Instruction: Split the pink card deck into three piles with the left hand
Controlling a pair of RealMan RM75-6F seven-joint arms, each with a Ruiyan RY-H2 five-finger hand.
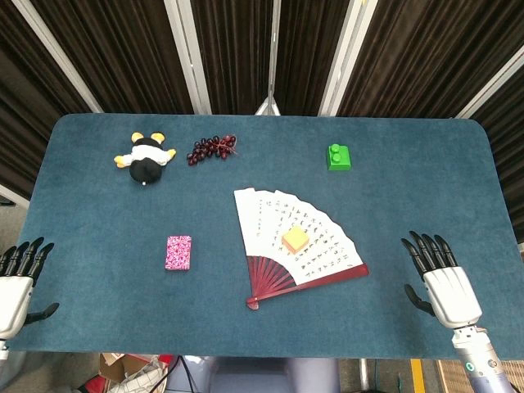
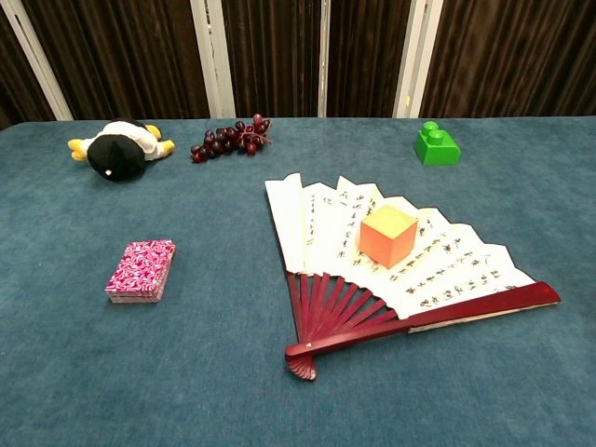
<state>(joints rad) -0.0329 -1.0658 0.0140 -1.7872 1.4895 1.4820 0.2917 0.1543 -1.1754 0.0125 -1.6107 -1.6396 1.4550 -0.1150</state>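
The pink card deck [image 1: 178, 252] [image 2: 141, 270] lies flat as a single stack on the blue table, left of the fan. My left hand [image 1: 16, 282] hovers at the table's near left edge, fingers spread and holding nothing, well to the left of the deck. My right hand [image 1: 440, 280] hovers at the near right edge, fingers spread, holding nothing. Neither hand shows in the chest view.
An open paper fan [image 1: 299, 241] [image 2: 391, 261] with an orange cube [image 1: 295, 239] [image 2: 387, 236] on it lies right of the deck. A plush penguin [image 1: 145, 159] [image 2: 119, 149], dark grapes [image 1: 211, 149] [image 2: 230, 138] and a green block [image 1: 339, 156] [image 2: 436, 144] sit at the back.
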